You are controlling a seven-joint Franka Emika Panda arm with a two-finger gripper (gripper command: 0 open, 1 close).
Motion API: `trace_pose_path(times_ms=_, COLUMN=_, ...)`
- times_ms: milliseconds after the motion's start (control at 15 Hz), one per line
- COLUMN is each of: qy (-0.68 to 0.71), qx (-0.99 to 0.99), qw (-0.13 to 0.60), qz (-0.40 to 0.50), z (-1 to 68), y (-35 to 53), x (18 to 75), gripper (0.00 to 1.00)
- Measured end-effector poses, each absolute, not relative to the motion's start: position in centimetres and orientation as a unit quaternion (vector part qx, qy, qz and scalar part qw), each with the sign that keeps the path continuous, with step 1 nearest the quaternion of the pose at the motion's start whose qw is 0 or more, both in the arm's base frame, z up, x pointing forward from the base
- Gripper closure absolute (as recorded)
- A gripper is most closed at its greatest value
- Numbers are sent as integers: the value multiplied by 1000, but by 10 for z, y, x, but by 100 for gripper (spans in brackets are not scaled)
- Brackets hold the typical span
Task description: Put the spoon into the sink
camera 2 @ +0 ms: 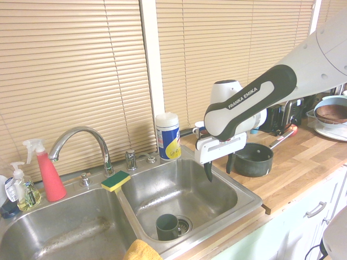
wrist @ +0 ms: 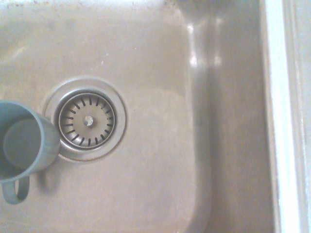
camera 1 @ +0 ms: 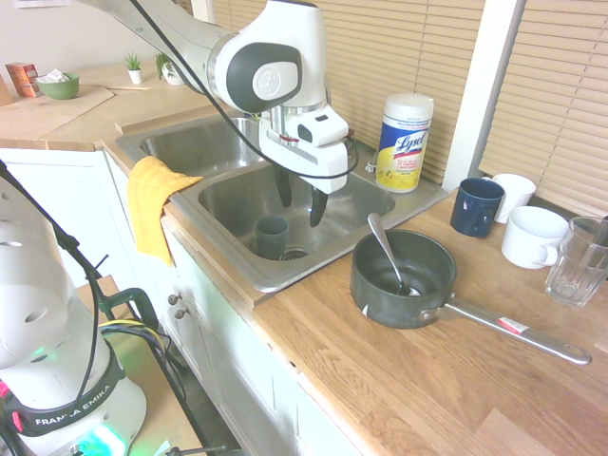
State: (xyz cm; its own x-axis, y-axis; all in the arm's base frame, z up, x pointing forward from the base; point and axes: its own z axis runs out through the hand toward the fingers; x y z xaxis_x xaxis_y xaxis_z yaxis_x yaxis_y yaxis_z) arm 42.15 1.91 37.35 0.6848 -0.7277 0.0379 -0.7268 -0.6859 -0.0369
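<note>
Wooden counter [camera 1: 456, 380] runs along the blinds, with the two-basin steel sink [camera 1: 233, 199] set into it; white arm [camera 2: 303, 70] reaches in over the basin nearer the saucepan, wrist turned so the gripper [camera 1: 300, 201] points straight down; fingers spread wide, nothing between them, touching nothing, tips hanging above the basin floor; dark grey saucepan [camera 1: 404, 280] sits on the counter just beside the sink edge, its long steel handle pointing away from the sink along the counter; spoon [camera 1: 387, 252] stands inside the saucepan, bowl end down on the pan floor, handle leaning up and back over the far rim toward the blinds, long axis tilted, not flat; grey-green cup [camera 2: 168, 226] upright in the same basin next to the round drain [wrist: 87, 120], handle visible in the wrist view; yellow cloth [camera 1: 155, 201] draped over the sink's front edge by the divider; wipes canister [camera 1: 404, 142] upright at the back corner of the sink; navy mug [camera 1: 475, 206], two white mugs [camera 1: 532, 236] and a clear glass [camera 1: 579, 261] grouped past the saucepan; green-yellow sponge [camera 2: 115, 181] on the divider by the tap [camera 2: 81, 143]; red spray bottle [camera 2: 46, 170] behind the other basin.
</note>
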Motion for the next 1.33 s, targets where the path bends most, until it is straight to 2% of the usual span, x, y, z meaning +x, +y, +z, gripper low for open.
trace_pose_path(times_ms=333, qy=402, qx=-914, qw=-13, qz=-53, z=383, y=10, x=428, gripper=0)
trace_pose_path(times_ms=733, qy=425, qx=-893, qw=-11, qz=-147, z=448, y=-21, x=418, gripper=0)
trace_pose_path(times_ms=1333, qy=463, qx=-876, qw=9, qz=-134, z=451, y=-132, x=379, gripper=0)
